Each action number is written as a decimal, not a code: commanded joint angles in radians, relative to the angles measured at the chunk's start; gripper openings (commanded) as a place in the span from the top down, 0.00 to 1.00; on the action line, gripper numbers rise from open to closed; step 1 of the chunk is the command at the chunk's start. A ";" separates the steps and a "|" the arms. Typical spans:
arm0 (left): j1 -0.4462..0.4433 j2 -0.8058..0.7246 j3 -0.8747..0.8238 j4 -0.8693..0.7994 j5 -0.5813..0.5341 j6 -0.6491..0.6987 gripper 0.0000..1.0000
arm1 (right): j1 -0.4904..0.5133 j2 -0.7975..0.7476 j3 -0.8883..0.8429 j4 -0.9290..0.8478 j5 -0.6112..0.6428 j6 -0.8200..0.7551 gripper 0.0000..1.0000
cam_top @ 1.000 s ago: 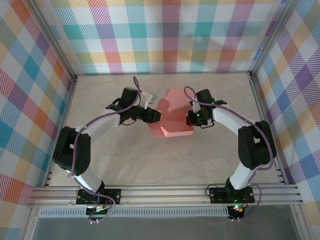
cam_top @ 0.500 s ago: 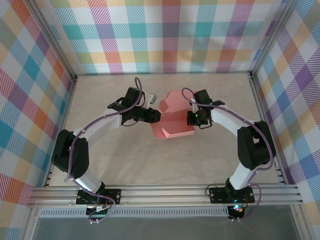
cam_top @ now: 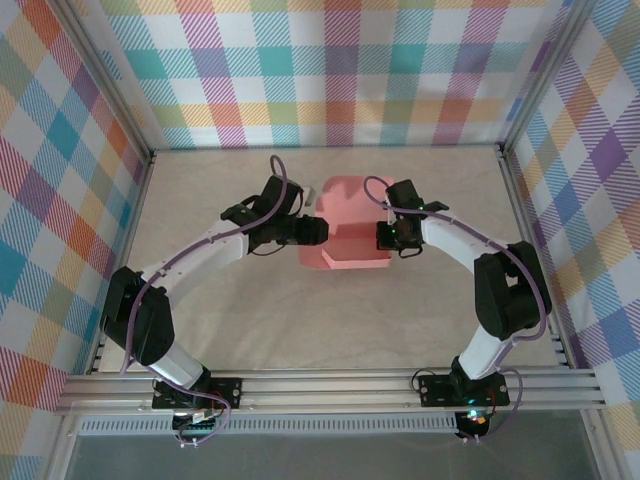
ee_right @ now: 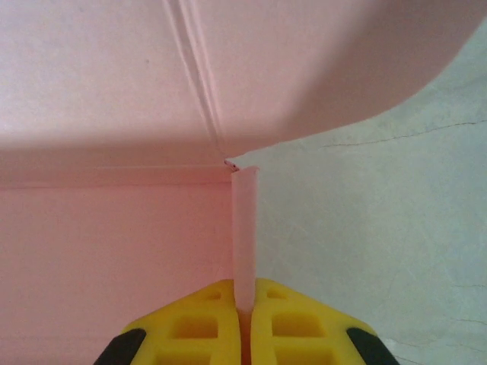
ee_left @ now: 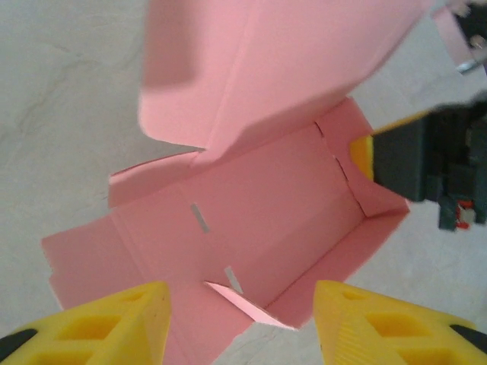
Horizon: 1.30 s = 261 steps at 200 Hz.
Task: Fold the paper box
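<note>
Overhead, pale marbled tabletop [cam_top: 250,320] inside pastel plaid walls [cam_top: 330,80]; salmon-pink card paper box [cam_top: 345,225] at centre, left hand [cam_top: 319,230] at its 9 o'clock, right hand [cam_top: 381,237] at 3. Left wrist: hand spread open, box's top cropped. Right wrist: hand clenched on a box wall.

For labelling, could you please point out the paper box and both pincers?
paper box [cam_top: 345,222]: top external view, its middle panel.
left pincer [ee_left: 238,304]: left wrist view, between the fingertips.
right pincer [ee_right: 243,295]: right wrist view, between the fingertips.
</note>
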 commanded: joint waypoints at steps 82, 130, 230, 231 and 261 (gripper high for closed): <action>0.000 0.052 -0.074 0.244 -0.076 -0.293 0.30 | 0.008 -0.021 -0.018 0.032 -0.034 0.026 0.93; 0.004 0.100 -0.090 0.297 -0.095 -0.304 0.28 | 0.008 -0.037 -0.023 0.036 -0.045 0.031 0.93; 0.006 0.129 -0.103 0.346 -0.105 -0.294 0.21 | 0.008 -0.052 -0.032 0.048 -0.072 0.041 0.93; 0.006 0.130 -0.102 0.346 -0.104 -0.294 0.21 | 0.009 -0.052 -0.032 0.048 -0.072 0.041 0.93; 0.006 0.134 -0.115 0.391 -0.110 -0.284 0.21 | 0.008 -0.055 -0.037 0.053 -0.093 0.041 0.93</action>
